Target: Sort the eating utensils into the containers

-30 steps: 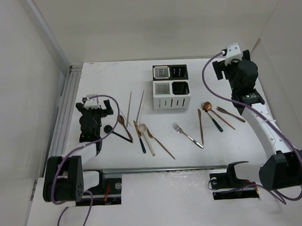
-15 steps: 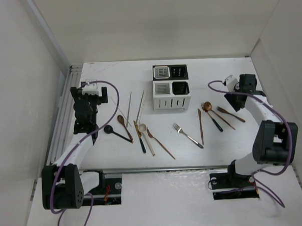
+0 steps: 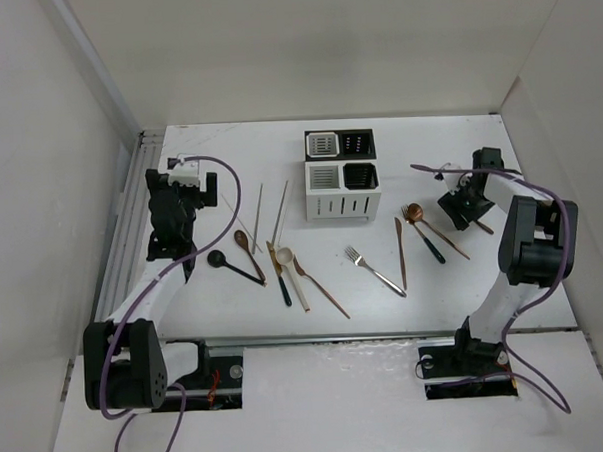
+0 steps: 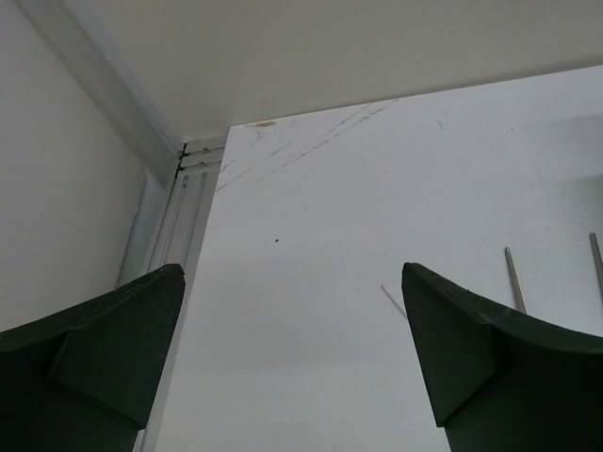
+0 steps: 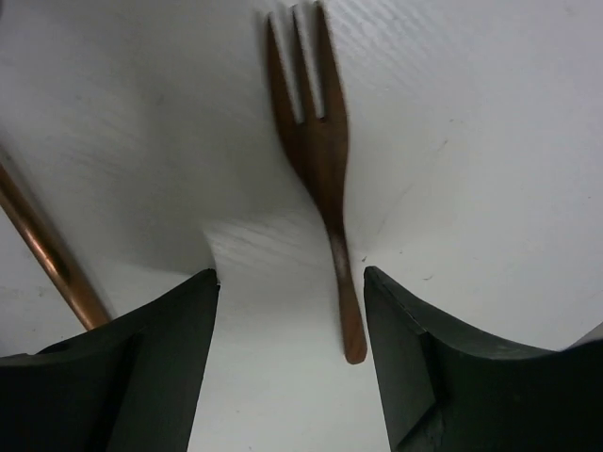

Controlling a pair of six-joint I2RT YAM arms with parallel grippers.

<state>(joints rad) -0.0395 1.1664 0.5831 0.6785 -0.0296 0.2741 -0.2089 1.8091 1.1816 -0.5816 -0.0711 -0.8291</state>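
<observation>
The right fingers (image 5: 443,377) stand apart and grip nothing. A brown fork (image 5: 317,141) lies flat on the table (image 5: 490,141) between them, its handle tip just beside one finger. The left fingers (image 4: 104,339) gape wide above the table, at the left of the top view. The caddy (image 3: 340,189) stands at upper centre, with other cutlery (image 3: 376,270) scattered below it.

My right end effector (image 5: 290,275) straddles the brown fork (image 5: 318,151). There is bare table (image 5: 490,113) beyond it, and a copper handle (image 5: 47,254) lies just outside one finger. My left end effector (image 4: 292,273) faces open table, with chopsticks (image 4: 513,280) off to one side.
</observation>
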